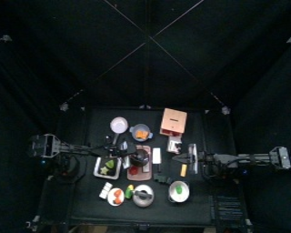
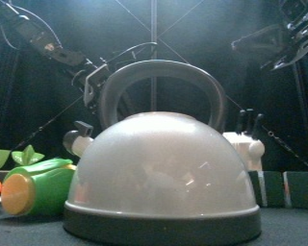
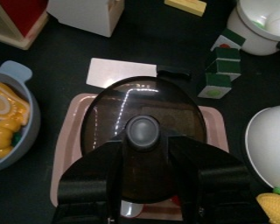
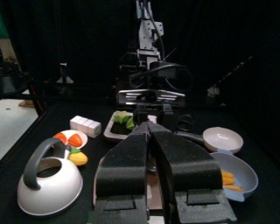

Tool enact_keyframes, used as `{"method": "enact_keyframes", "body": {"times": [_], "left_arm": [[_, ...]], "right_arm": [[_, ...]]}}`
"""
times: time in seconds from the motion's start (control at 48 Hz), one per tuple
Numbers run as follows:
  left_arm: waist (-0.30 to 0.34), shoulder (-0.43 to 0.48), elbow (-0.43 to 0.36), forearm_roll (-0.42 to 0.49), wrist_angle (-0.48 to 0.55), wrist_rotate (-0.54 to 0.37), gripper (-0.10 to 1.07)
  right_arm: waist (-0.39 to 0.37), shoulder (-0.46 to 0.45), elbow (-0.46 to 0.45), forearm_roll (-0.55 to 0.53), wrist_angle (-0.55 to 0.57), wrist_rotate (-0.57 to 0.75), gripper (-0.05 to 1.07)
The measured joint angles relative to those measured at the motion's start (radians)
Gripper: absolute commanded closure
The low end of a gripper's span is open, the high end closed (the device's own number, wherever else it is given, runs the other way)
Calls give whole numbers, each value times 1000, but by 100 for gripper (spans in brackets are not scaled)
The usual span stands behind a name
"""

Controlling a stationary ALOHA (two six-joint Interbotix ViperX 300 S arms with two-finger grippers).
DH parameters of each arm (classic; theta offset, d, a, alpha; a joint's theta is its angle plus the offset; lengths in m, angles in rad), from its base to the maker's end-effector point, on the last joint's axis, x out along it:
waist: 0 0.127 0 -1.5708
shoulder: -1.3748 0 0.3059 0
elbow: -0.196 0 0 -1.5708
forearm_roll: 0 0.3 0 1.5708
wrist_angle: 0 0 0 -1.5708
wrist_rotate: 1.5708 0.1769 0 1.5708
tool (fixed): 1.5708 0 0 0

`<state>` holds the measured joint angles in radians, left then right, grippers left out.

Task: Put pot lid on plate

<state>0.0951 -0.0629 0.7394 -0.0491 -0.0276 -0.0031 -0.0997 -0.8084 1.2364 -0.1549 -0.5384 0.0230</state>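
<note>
A dark glass pot lid with a round grey knob lies flat on a pink rectangular plate. My left gripper hangs right over the lid, its tips on either side of the knob; the jaws hold the lid by it. In the top view the lid and plate sit mid-table with the left gripper over them. My right gripper is shut and empty, held high to the right of the plate.
A white kettle stands at the table's front and fills the front view. A blue bowl of yellow food, a green carton, a white toy cleaver and boxes surround the plate. A round white frying pan lies further back.
</note>
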Motion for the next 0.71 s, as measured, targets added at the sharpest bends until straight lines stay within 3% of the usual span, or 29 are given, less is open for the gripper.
{"method": "enact_keyframes", "body": {"times": [0.417, 0.708], "left_arm": [[-6, 44, -20, -11, -6, 2, 13], [-6, -8, -21, -21, -21, 2, 14]], "right_arm": [[0, 0, 2, 2, -2, 0, 101], [-14, 0, 0, 0, 0, 0, 101]]}}
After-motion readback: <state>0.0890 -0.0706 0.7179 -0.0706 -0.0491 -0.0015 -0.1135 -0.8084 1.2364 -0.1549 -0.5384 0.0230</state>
